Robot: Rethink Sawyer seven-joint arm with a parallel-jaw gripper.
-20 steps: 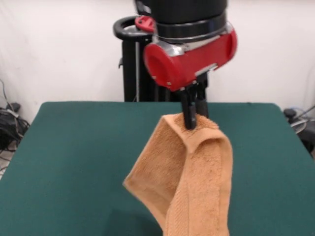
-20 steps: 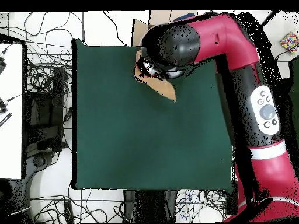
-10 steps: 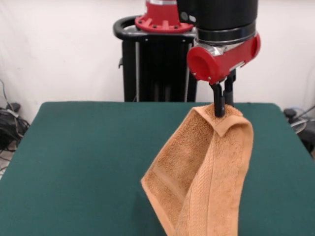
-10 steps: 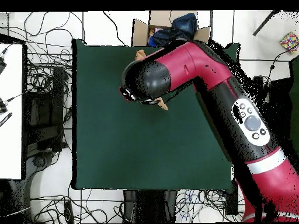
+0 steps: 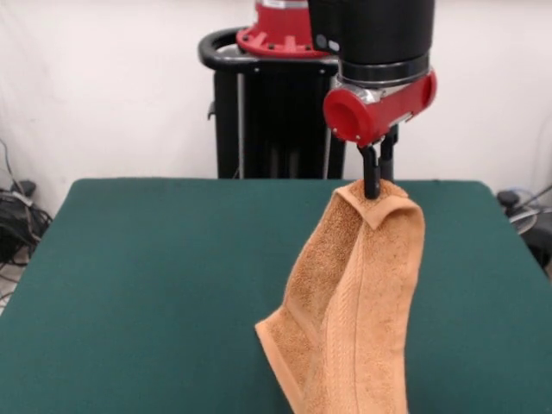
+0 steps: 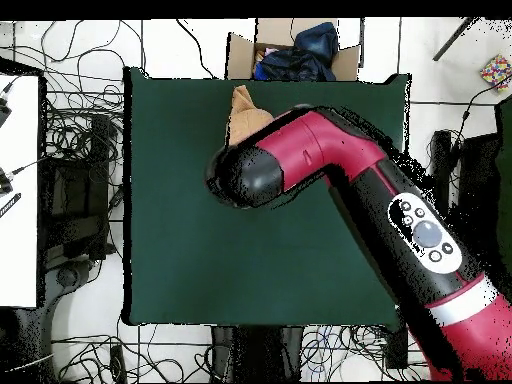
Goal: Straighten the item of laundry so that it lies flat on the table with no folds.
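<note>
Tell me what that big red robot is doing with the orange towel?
The robot's claw is pinching the towel by its top edge and holding it up over the green table. The towel hangs down loose and doubled over on itself, so it is not lying flat yet. From above, the red arm hides most of the towel, and only a bit of it peeks out near the table's edge.

Colours only
Towel point(image 5: 362, 302) orange-tan terry, plain woven band along one edge; worktop point(image 5: 147, 285) dark green; arm point(image 6: 330, 165) red and black; tool point(image 5: 373, 185) black.
</note>
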